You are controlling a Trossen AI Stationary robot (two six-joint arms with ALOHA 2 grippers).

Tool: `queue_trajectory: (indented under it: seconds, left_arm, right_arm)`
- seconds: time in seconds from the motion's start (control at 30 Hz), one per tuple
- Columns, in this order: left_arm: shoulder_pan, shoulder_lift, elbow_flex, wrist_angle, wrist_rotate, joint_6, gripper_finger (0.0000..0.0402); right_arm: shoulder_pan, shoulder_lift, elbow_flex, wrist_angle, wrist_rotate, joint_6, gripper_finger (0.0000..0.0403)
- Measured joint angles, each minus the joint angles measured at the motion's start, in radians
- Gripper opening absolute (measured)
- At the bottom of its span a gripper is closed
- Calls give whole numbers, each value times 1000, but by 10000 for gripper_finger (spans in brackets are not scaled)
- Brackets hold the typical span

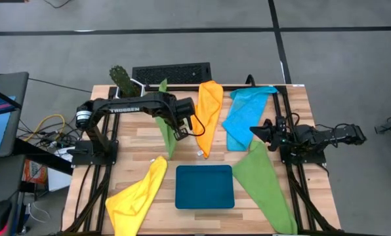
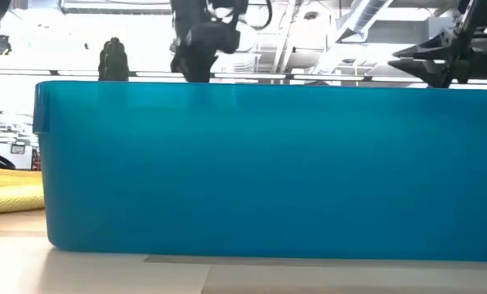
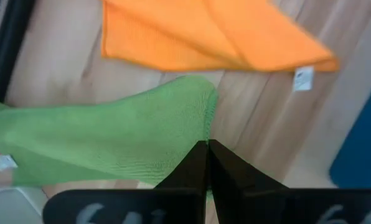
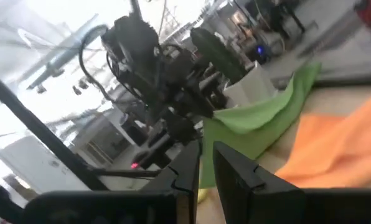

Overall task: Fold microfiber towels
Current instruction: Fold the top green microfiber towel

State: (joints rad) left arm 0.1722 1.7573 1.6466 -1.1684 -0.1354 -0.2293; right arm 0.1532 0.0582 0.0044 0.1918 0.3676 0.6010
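Wooden table carries five towels around a teal tray. Left gripper is pinched onto the narrow green towel mid-table, beside the orange towel. Right gripper hovers over the blue towel, fingers slightly parted, holding nothing.

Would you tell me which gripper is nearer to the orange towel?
Left. The left gripper is just beside the orange towel, shut on the green towel; the right gripper hovers farther away, over the blue towel.
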Motion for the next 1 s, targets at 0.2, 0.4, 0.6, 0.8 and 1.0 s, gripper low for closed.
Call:
queue_trajectory:
  seconds: [0.2, 0.4, 0.6, 0.8, 1.0]
  left_arm:
    - [15, 0, 89, -10, -1, 1, 0]
    - [29, 0, 95, -10, -1, -3, 0]
    - [30, 0, 95, -8, -9, -2, 0]
    - [30, 0, 95, 4, -10, -2, 0]
    - [30, 0, 95, 15, -10, 3, 0]
  right_arm:
    - [-44, 167, 68, 38, 55, -172, 72]
    - [-123, 434, 208, 36, 67, -317, 81]
    - [-166, 762, 404, 34, 63, -515, 136]
    - [-196, 1064, 607, 36, 46, -601, 210]
    - [-219, 1273, 768, 97, -62, -663, 236]
